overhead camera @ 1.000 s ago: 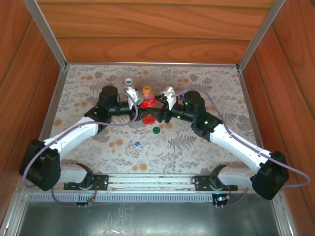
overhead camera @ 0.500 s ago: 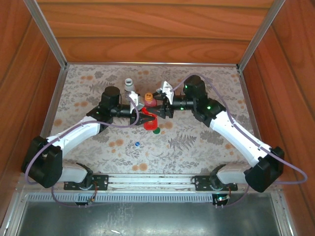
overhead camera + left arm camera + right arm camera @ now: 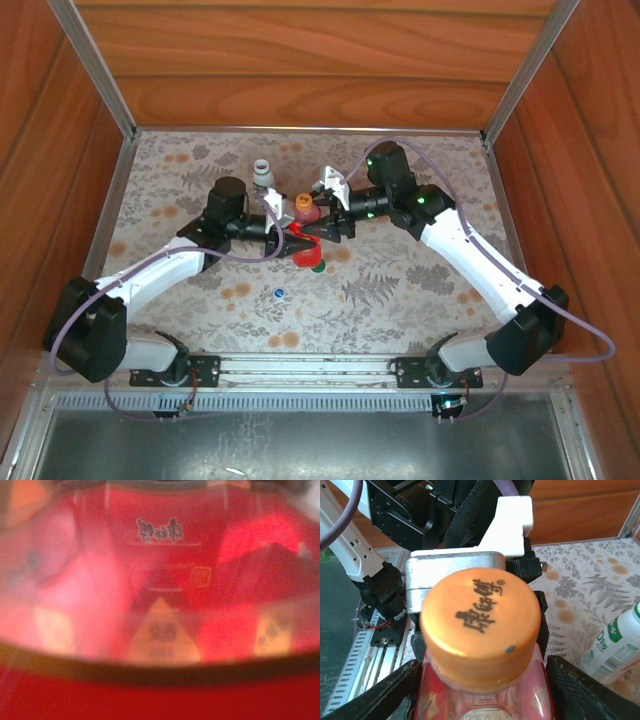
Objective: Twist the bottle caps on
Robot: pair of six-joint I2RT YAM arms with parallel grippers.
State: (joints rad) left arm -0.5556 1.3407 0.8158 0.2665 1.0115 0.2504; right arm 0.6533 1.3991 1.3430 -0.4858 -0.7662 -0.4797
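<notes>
Red bottle is held up above the table, clenched in the left gripper, with its orange cap on top. Over the last second the right gripper has swung up to that cap, so it looks about to grip the bottle. Green cap and blue cap lie loose nearby.

Left wrist: a blurred red label, its characters 康師傅 mirrored.

Right wrist: the cap bears 3 black Chinese characters and an ® mark. The 2 jaws flank the neck; whether they pinch, I cannot tell.
</notes>
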